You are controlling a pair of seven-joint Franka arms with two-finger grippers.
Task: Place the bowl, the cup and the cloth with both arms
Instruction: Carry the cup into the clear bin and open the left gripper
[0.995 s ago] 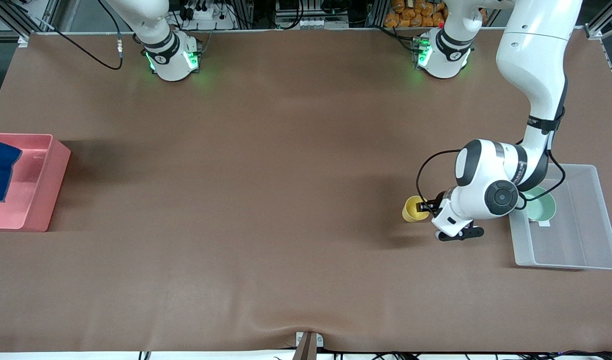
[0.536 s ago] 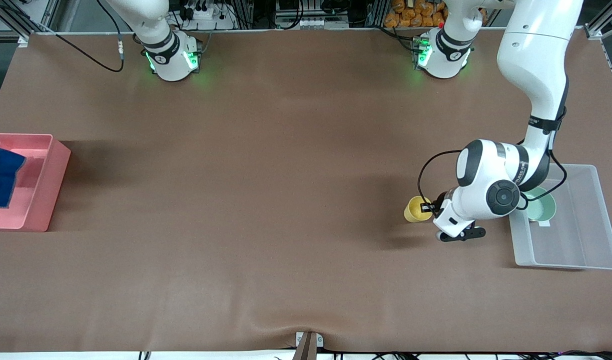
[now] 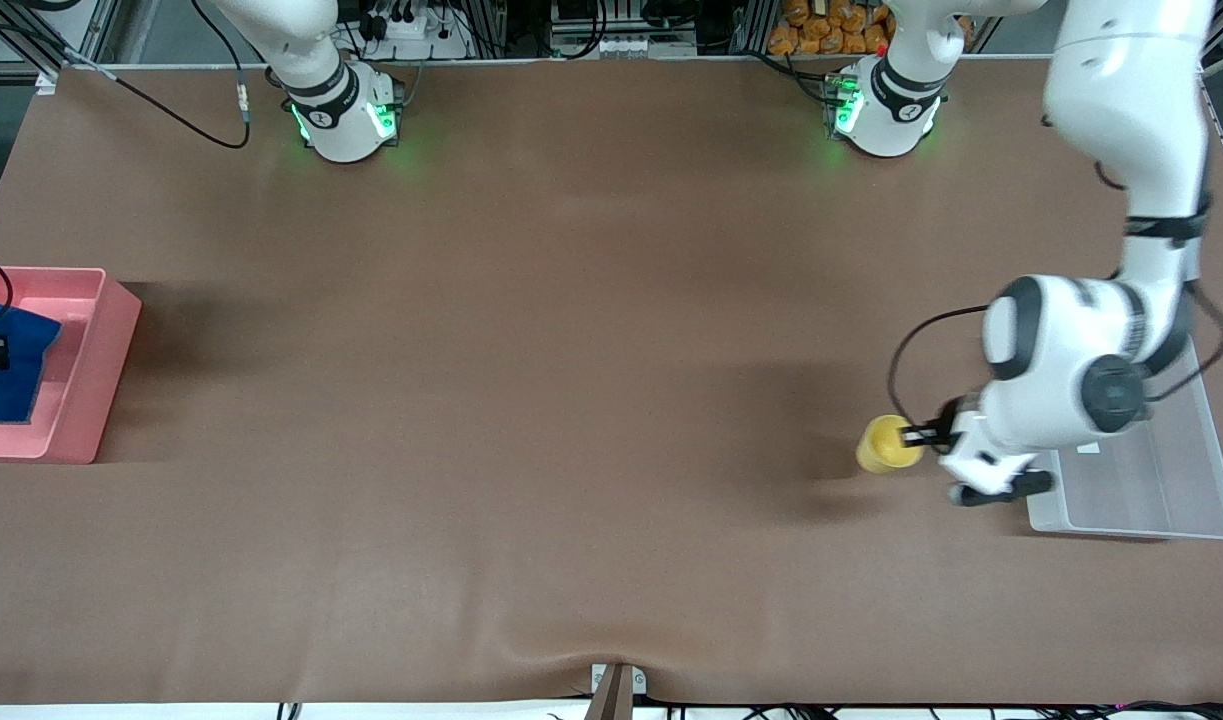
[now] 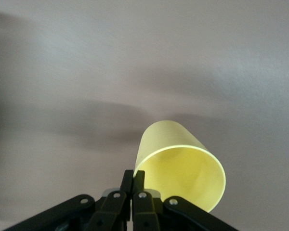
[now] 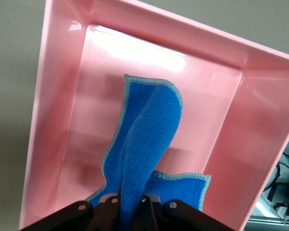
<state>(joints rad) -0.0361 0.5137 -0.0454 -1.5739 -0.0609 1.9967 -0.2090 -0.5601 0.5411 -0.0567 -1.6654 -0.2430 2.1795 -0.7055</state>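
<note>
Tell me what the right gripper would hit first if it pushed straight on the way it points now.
The right gripper, shut on the cloth, points down into the pink bin. It would probably press the hanging cloth onto the bin's floor first, though the depth is unclear.

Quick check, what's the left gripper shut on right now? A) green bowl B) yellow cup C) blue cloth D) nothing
B: the left gripper pinches the rim of the yellow cup and holds it over the table beside the clear bin, while the right gripper holds the blue cloth over the pink bin.
</note>
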